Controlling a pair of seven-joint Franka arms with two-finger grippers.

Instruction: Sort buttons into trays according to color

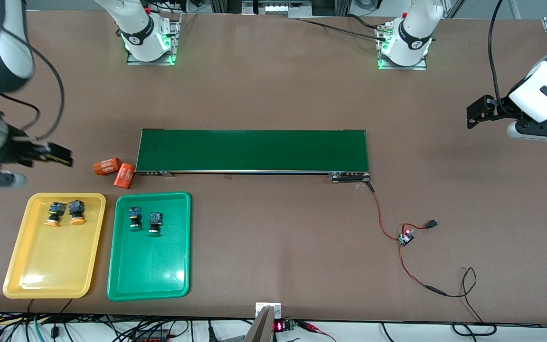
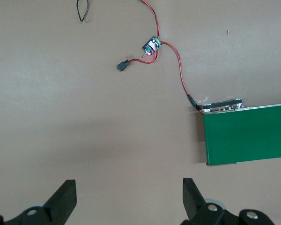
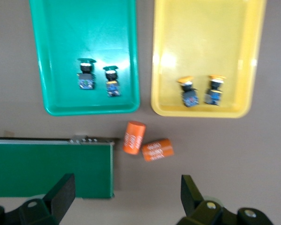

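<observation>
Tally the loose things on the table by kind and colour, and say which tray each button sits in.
Orange-capped buttons: 2, both in the yellow tray
Green-capped buttons: 2, both in the green tray
Orange cylinders: 2, on the table beside the belt
Trays: 2
Total: 8

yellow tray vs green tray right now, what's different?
Colour: the yellow tray is yellow, the green tray green.
Contents: the yellow tray holds two orange-capped buttons, the green tray two green-capped buttons.
Place: the yellow tray lies closer to the right arm's end of the table; the green tray sits beside it, nearer the conveyor belt.
Shared: both are shallow rounded rectangles, each with its buttons at the end nearer the belt.
</observation>
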